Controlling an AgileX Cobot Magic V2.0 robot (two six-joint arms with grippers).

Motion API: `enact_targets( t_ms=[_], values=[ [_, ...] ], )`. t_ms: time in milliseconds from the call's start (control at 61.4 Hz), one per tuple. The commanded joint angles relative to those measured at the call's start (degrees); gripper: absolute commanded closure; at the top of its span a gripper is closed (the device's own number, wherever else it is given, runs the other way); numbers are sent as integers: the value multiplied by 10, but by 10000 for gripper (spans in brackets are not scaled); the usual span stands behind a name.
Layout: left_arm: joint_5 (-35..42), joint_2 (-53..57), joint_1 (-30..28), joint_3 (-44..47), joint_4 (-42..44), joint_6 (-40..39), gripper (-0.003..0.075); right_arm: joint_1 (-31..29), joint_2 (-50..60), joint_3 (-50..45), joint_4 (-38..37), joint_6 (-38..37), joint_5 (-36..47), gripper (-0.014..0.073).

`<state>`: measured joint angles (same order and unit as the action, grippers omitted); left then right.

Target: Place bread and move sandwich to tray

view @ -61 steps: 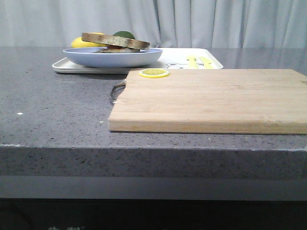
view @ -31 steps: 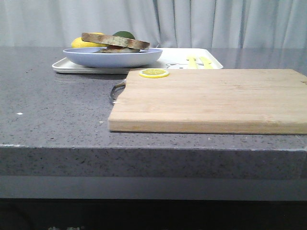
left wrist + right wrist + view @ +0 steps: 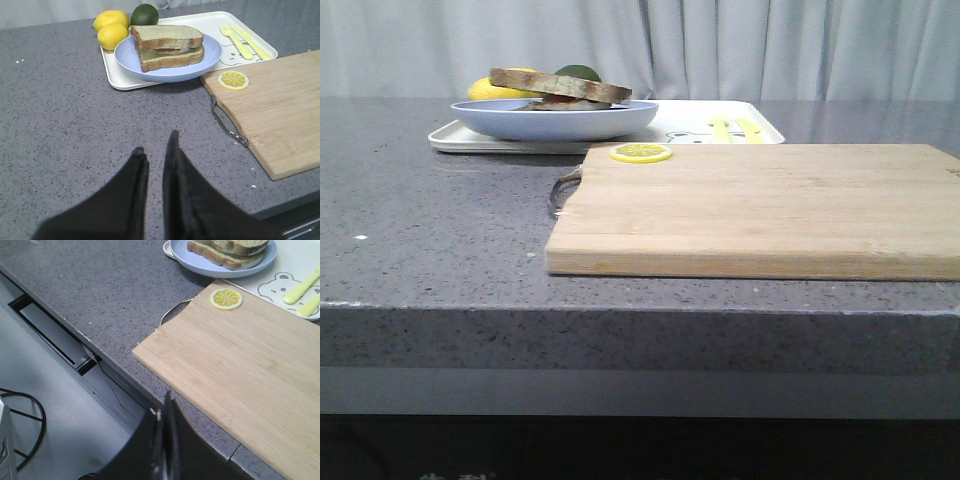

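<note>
Pale blue, the plate (image 3: 210,55) sits on the white tray (image 3: 112,75), and the sandwich (image 3: 167,46) lies on it: two thick brown-crusted slices with speckled greenish-yellow crumb, a strip of white and orange filling showing between them. No brand or writing can be read anywhere; the tray bears only a small cartoon bear (image 3: 282,284) and a yellow fork and knife (image 3: 239,41). Nothing on the counter (image 3: 440,220) has moved compared with the front views half a second and a second ago.

Beyond the tray stand two lemons (image 3: 111,27) and a dark green fruit (image 3: 144,14). The wooden board (image 3: 760,205), with a metal handle (image 3: 227,127) at its end, lies just beside the tray, a lemon slice (image 3: 233,80) at its near corner.

The left gripper (image 3: 155,155) hangs over bare counter, well apart from the plate, its fingers (image 3: 137,172) a narrow gap apart and holding nothing. The right gripper (image 3: 162,412) is off the counter's edge near the board, fingers pressed together, empty.
</note>
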<state>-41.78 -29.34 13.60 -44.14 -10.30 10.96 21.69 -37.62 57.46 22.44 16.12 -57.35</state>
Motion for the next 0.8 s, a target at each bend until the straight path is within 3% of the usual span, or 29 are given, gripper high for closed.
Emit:
enact_targets(
  t_ms=[0, 602, 782],
  values=[
    [50, -2, 3, -14, -5, -1, 741, -4, -1, 11, 12, 1, 36, 662],
    [59, 19, 3, 0, -7, -1, 741, -4, -1, 11, 12, 1, 37, 662],
    [78, 103, -51, 51, -4, -1, 741, -4, -1, 11, 12, 1, 37, 662]
  ],
)
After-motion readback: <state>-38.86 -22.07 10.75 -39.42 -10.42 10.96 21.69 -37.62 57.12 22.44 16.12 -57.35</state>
